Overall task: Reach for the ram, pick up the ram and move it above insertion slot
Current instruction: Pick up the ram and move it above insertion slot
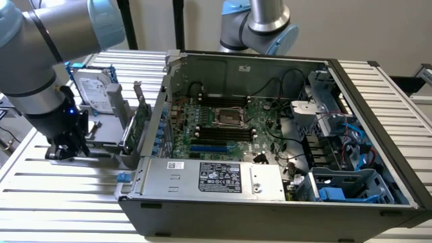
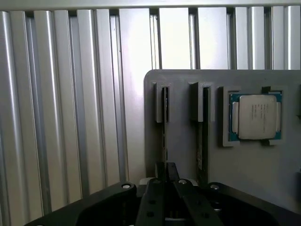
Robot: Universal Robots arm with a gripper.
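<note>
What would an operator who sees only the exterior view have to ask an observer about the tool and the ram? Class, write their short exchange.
Operator: The tool is low beside the computer case. Is it on the ram?
Observer: Yes, it is shut on the ram, which stands on edge in a slot of a grey holder.
Operator: Anything next to it?
Observer: A second stick stands in the neighbouring slot, apart from it.
</note>
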